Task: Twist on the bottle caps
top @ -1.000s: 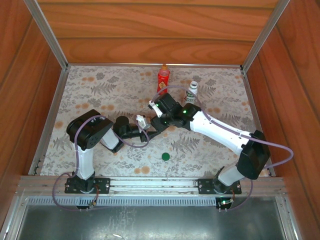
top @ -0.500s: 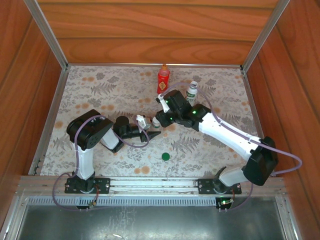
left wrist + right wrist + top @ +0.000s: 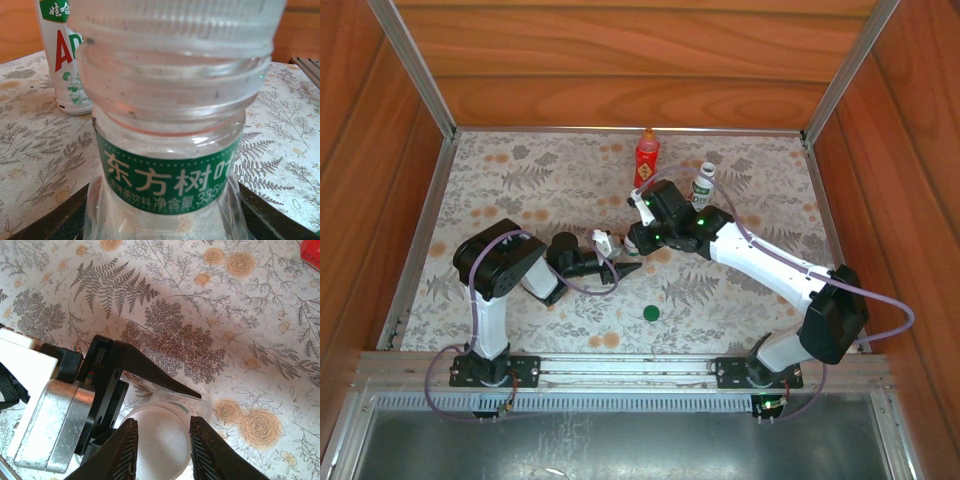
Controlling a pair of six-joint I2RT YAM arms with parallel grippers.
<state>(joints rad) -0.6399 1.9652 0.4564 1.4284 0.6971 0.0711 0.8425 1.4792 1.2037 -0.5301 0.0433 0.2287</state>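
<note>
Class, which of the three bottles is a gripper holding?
The clear bottle with the green label, clamped in the left gripper. The red bottle and white bottle stand free farther back.

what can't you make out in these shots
Left wrist: clear bottle top cut off by upper edge; white bottle too.
Top external: clear bottle mostly hidden under the right hand.
Right wrist: whether that hand grips the cap; bottom edge crops both.

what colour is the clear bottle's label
Green with white characters, on the clear bottle; best in the left wrist view.
</note>
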